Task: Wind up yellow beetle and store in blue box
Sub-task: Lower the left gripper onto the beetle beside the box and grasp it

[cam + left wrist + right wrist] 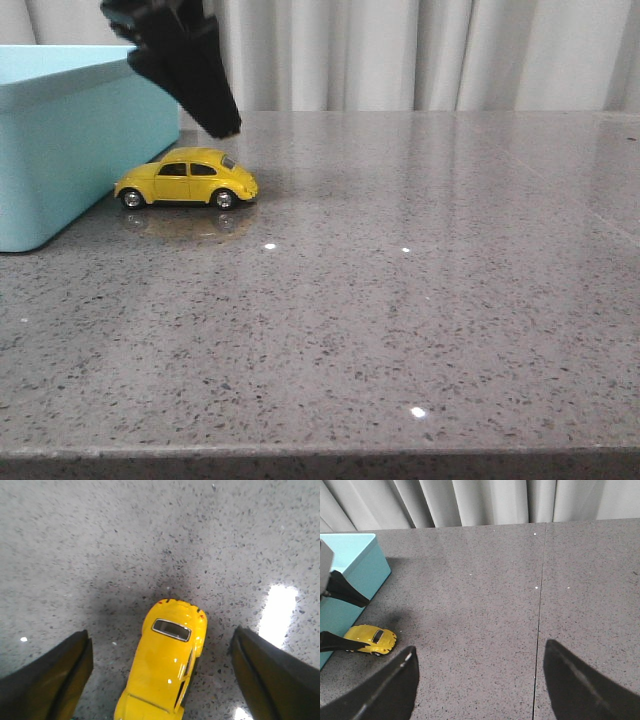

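The yellow beetle [187, 178] stands on its wheels on the grey stone table, just right of the blue box [60, 140]. My left gripper [215, 115] hangs a little above and behind the car, tilted down toward it. In the left wrist view the left gripper [161, 632] is open, its dark fingers [50, 680] well clear on either side of the yellow beetle [167, 665]. My right gripper [480, 647] is open over bare table, far from the yellow beetle [370, 639] and the blue box [350, 570].
The speckled grey table [400, 300] stretches right and forward of the car, with a seam line [540, 605] running across it. Pale curtains [420, 50] hang behind the table's far edge.
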{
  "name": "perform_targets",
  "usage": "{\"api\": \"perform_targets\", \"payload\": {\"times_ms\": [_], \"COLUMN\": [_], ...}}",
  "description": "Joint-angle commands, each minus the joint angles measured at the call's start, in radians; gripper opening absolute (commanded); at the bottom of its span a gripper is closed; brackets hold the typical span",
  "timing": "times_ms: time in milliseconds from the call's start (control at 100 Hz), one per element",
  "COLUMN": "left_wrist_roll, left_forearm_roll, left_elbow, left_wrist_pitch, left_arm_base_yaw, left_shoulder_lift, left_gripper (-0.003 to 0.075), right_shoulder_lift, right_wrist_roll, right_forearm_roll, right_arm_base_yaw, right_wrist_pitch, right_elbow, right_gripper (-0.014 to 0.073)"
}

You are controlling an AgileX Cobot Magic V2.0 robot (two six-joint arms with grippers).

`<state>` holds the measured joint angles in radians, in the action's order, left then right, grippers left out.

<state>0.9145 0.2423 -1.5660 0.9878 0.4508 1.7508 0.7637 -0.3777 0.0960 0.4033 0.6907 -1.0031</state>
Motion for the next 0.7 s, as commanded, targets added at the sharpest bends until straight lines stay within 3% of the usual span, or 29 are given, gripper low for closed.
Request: {"api": "perform_targets", "payload": {"times_ms": [0, 690], "left_wrist_roll": [0.0, -0.002], "left_forearm_roll": [0.012, -0.057], "left_elbow": [-0.038, -0.04], "left_wrist_pitch": [-0.039, -0.024], "left_arm_base_yaw": [0.011, 0.011], "left_shoulder_lift": [-0.027, 0.05], "left_gripper": [0.0549, 0.0548], "right_shoulder_lift": [-0.005, -0.005], "right_wrist_roll": [0.013, 0.013], "right_forearm_roll": [0.002, 0.001], "right_arm_base_yaw": [0.001, 0.001], "right_wrist_pitch": [-0.077, -0.074], "right_elbow": [-0.024, -0.024], "right_gripper": [0.0529, 0.0529]}}
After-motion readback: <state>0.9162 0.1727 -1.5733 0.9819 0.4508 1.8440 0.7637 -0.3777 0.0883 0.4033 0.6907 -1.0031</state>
